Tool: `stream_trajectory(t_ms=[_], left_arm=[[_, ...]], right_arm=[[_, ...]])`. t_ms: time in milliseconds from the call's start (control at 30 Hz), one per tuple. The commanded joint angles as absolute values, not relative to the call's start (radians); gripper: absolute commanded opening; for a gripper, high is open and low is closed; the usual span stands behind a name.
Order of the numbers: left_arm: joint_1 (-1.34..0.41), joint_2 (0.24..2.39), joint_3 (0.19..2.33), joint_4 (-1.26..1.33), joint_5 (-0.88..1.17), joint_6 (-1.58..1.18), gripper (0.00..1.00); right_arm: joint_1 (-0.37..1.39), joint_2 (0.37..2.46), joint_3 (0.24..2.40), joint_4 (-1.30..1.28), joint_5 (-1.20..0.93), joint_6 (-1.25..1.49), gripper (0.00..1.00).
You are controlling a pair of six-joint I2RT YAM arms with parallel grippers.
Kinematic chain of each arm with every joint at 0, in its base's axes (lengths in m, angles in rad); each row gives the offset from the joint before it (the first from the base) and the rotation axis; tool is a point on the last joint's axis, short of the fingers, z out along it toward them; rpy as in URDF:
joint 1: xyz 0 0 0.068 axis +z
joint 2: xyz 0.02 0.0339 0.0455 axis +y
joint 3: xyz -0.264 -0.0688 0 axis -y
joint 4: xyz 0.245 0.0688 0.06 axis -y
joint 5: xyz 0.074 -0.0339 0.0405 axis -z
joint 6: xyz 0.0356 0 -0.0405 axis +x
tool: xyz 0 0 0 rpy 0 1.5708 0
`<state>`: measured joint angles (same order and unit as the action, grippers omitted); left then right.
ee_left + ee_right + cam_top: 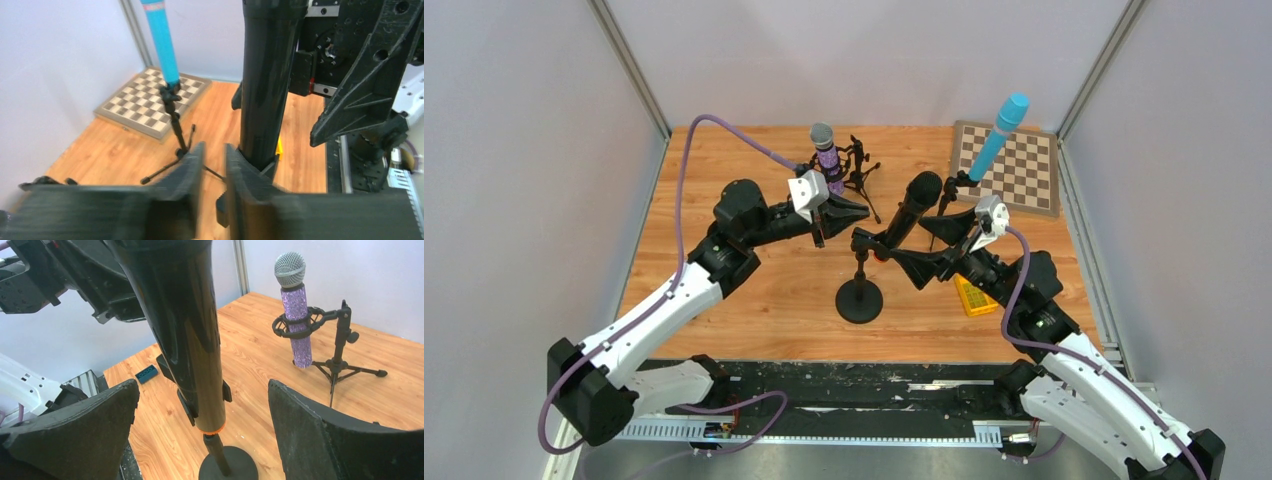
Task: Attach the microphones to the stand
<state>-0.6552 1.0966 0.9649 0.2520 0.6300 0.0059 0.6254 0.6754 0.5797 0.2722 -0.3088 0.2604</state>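
Black microphone: a glossy black stick microphone [185, 330] with an orange ring [210, 431] at its lower end stands tilted in the clip of a black stand with a round flat base [235, 465], near the middle of the wooden tabletop [754, 290].
Right pincer: the right pincer [202, 387] is spread wide, one finger on each side of the black microphone's lower barrel, both clear of it.
Left pincer: the left pincer [214, 150] has its fingers drawn close, with a narrow slit between them and nothing in it. It sits high, just beside the black microphone's clip; its right finger may be brushing the clip, but the wrist view is too close to tell.
Purple microphone: a glittery purple microphone with a silver mesh head [295, 315] sits upright in the ring mount of a small black tripod stand [340, 350] at the far left of the tabletop.
Blue microphone: a plain light-blue microphone [162, 45] sits tilted on a second thin black tripod [177, 130], in front of the chessboard.
Chessboard: a brown-and-cream wooden chessboard [140, 107] lies flat in the far right corner.
Other items: a small yellow block [974, 295] lies under the right arm; a small dark-blue flat piece [146, 373] lies near the tabletop's near edge.
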Motion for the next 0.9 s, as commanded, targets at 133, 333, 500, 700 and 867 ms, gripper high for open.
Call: stream_trajectory(t_ms=[133, 333, 500, 700, 867], left_arm=[[-0.661, 1.183, 1.021, 0.213, 0.733, 0.015, 0.0], [-0.67, 1.155, 0.966, 0.267, 0.728, 0.006, 0.0], [-0.676, 1.146, 0.931, 0.275, 0.721, 0.006, 0.0], [-0.678, 1.134, 0.875, 0.288, 0.697, 0.005, 0.0], [-0.678, 1.133, 0.846, 0.296, 0.682, -0.02, 0.0]], right_arm=[[0.625, 0.647, 0.569, 0.241, -0.247, 0.261, 1.0], [0.624, 0.658, 0.568, 0.24, -0.238, 0.265, 1.0], [0.62, 0.672, 0.569, 0.241, -0.238, 0.27, 1.0], [0.617, 0.675, 0.574, 0.24, -0.237, 0.27, 1.0], [0.615, 0.681, 0.577, 0.241, -0.241, 0.27, 1.0]])
